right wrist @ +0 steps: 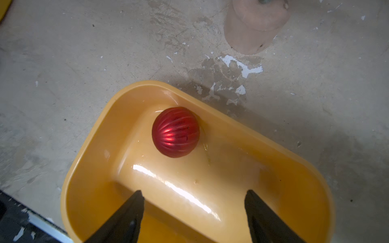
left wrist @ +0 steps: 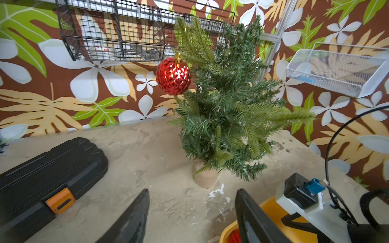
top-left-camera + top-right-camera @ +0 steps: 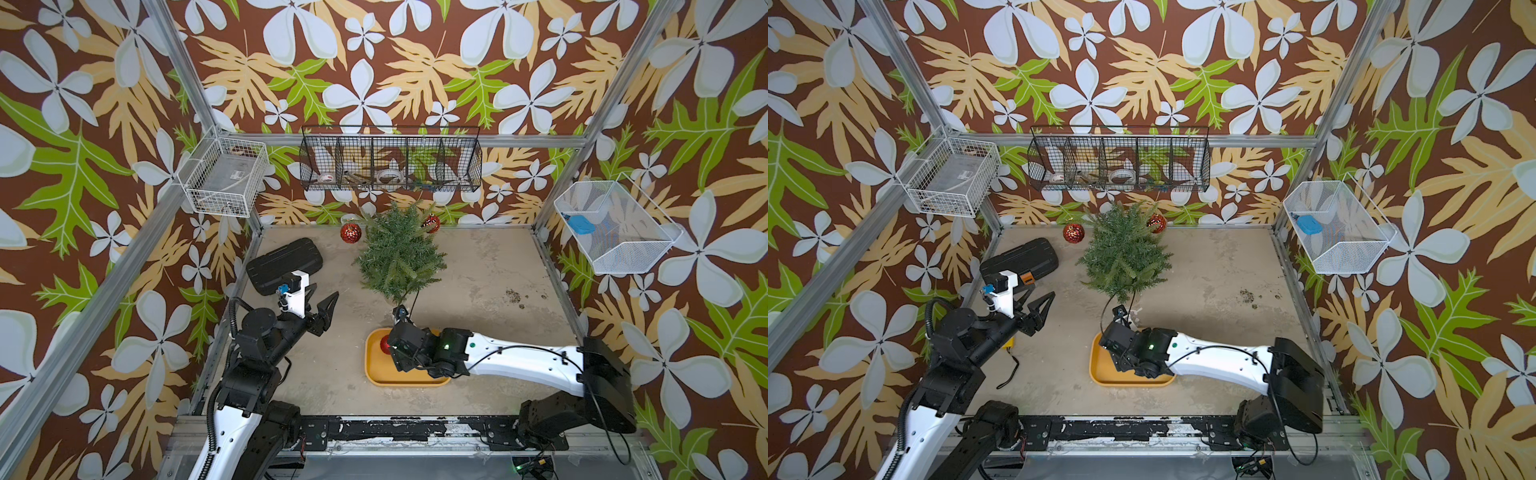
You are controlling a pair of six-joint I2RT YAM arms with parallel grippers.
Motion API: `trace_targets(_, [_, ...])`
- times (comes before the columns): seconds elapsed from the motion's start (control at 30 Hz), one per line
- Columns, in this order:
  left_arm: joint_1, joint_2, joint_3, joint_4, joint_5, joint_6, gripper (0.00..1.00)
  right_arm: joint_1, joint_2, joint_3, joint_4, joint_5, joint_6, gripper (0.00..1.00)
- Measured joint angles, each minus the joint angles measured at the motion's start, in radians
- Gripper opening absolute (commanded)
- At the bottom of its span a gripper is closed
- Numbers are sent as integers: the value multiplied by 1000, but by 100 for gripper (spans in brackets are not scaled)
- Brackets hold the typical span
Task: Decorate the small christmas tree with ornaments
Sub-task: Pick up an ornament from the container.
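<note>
A: Where's the ribbed bauble (image 1: 175,132)?
B: In the yellow tray (image 1: 88,168), ahead of my right gripper (image 1: 194,192), jaws spread, empty; my left gripper (image 2: 192,190) is spread too. Looks light, slick, probably fragile. I'd pinch gently across its middle.

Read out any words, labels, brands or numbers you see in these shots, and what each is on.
No text can be read in any view.
Dark patch on the clear box in the white wire basket: too small to read.
Red mark on the white tape roll in the black wire basket: blurred.
Orange latch on the black plastic case: no lettering visible.
</note>
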Motion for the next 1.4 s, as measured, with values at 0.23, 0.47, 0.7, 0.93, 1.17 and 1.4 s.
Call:
trace_targets(0.23, [0, -68, -66, -4, -48, 14, 66, 34, 200, 122, 7, 75, 22, 85])
trace_targets(0.47, [0, -74, -72, 2, -49, 20, 66, 36, 319, 202, 4, 136, 22, 83])
trace_targets(0.7, [-7, -76, -73, 2, -48, 20, 66, 35, 408, 232, -16, 192, 17, 78])
trace_targets(0.93, [-12, -76, -74, 3, -47, 21, 66, 35, 419, 231, -26, 222, 17, 64])
trace_targets(1.17, [-14, -76, -75, 3, -43, 23, 66, 36, 396, 227, -39, 231, 14, 52])
trace_targets(1.4, [-14, -77, -75, 8, -20, 23, 67, 36, 248, 204, -63, 203, -6, 52])
